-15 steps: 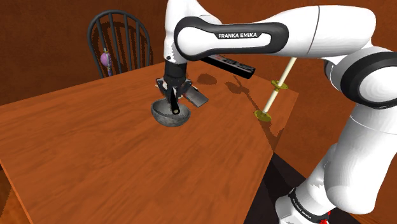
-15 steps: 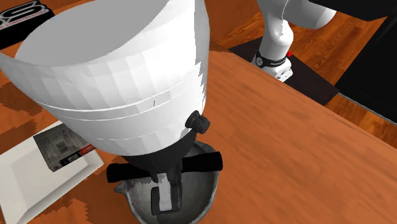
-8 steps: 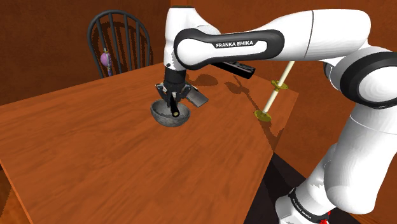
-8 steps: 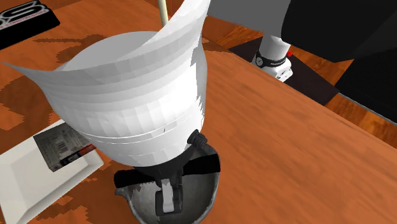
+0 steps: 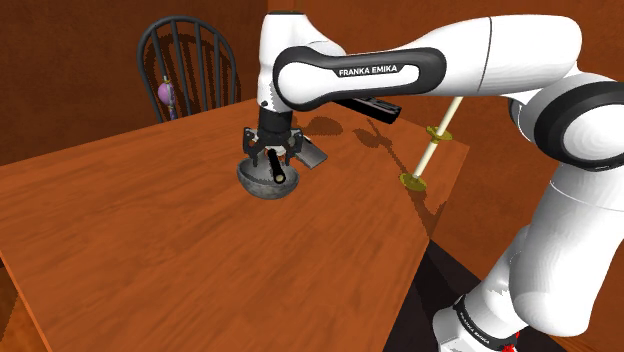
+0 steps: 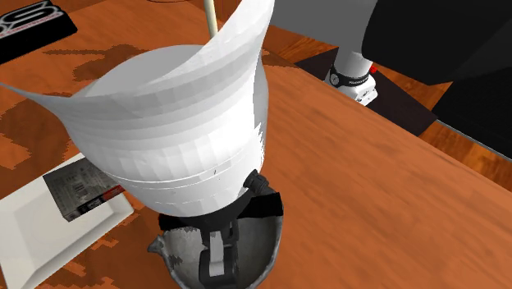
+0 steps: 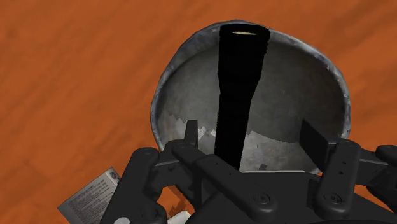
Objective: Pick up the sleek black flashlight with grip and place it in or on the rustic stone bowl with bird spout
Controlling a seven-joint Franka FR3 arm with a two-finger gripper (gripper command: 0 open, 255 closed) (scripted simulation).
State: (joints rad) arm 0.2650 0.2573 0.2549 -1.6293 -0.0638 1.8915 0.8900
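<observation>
The black flashlight point(image 7: 236, 89) lies inside the grey stone bowl point(image 7: 305, 70), its lens end up against the near wall. My gripper point(image 7: 253, 141) hangs just above the bowl, open; the fingers point(image 7: 189, 137) stand apart on either side of the flashlight's tail and do not touch it. In the shoulder view the gripper point(image 5: 272, 158) points down into the bowl point(image 5: 250, 178) near the middle of the wooden table, and the flashlight point(image 5: 278, 172) slants inside it. The second exterior view has the arm's white wrist covering only the back edge of the bowl point(image 6: 276, 238).
A grey box point(image 5: 311, 154) lies right behind the bowl. A white tray point(image 6: 33, 226) with a printed box sits beside it. A black flat object point(image 5: 368, 103) and a pale rod with green discs point(image 5: 432, 140) are near the table's far edge. A dark chair point(image 5: 186, 60) stands behind.
The fingers have sprung apart and let go of the flashlight, which now rests in the bowl. Before that the hand sank slightly toward the bowl.
</observation>
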